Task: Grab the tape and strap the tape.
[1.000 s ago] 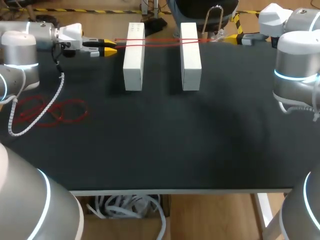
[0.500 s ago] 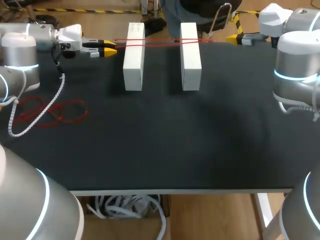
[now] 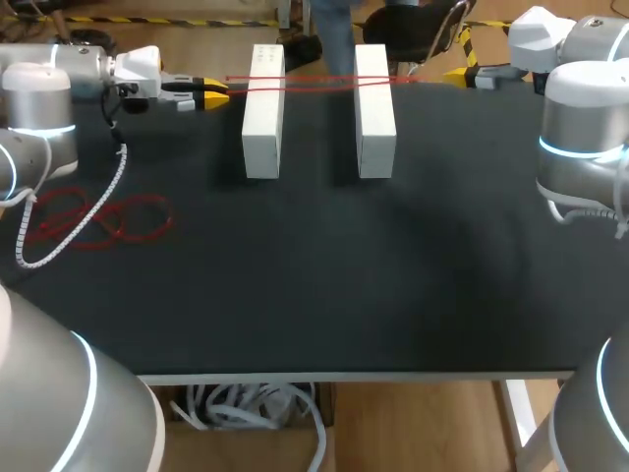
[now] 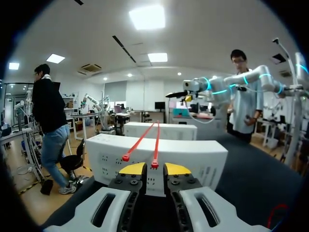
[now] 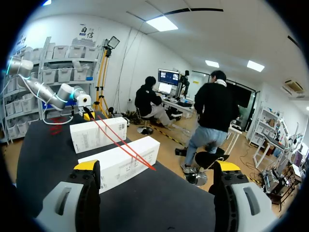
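A red tape (image 3: 314,82) lies as two thin strands across the far ends of two white boxes (image 3: 262,108) (image 3: 374,108). My left gripper (image 3: 214,93) is level with the tape's left ends, just left of the left box. In the left wrist view one strand's end (image 4: 154,164) sits in the narrow gap between the yellow tips of the left gripper (image 4: 155,169), with a little space on either side; the other end (image 4: 126,157) lies beside it. My right gripper (image 3: 460,75) (image 5: 157,169) stands wide open right of the right box, the tape's end (image 5: 150,167) ahead of it.
A loose heap of more red tape (image 3: 103,218) lies on the black table (image 3: 324,275) at the left, partly under my left arm's white coiled cable (image 3: 84,221). The boxes stand side by side at the far edge.
The left gripper's fingers have drawn a little closer around the tape's end. Both arms, the boxes and the tape hold their places.
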You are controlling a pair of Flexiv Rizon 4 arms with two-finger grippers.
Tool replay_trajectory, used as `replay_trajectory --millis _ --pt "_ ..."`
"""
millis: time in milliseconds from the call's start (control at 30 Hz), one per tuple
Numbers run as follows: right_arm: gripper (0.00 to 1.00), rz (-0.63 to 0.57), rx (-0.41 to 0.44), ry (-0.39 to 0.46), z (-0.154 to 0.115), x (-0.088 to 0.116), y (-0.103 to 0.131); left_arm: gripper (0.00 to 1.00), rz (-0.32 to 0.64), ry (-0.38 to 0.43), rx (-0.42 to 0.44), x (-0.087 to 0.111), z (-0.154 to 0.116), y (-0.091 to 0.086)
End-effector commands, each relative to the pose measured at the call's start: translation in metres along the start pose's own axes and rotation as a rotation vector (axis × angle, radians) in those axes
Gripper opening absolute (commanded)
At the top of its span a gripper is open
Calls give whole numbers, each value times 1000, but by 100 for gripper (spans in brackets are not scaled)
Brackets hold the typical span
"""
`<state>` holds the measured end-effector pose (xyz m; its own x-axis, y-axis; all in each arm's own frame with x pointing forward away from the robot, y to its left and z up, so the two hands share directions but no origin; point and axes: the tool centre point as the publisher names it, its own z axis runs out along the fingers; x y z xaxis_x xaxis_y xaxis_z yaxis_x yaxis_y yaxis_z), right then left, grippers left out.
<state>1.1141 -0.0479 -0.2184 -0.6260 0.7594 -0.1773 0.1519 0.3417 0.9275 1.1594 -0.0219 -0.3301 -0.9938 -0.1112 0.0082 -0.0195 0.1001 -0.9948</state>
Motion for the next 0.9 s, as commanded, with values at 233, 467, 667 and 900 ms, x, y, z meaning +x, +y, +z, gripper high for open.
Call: replay_trajectory --millis 233,467,667,900 --pt "100 0 -1 2 -1 -1 0 16 3 -2 4 -1 1 -1" --pt "100 0 -1 2 -1 -1 0 16 5 0 6 -1 3 -3" --pt "100 0 -1 2 -1 -1 0 15 4 3 8 -1 6 -3" --pt "100 0 -1 2 -1 -1 0 13 3 0 10 0 7 -2"
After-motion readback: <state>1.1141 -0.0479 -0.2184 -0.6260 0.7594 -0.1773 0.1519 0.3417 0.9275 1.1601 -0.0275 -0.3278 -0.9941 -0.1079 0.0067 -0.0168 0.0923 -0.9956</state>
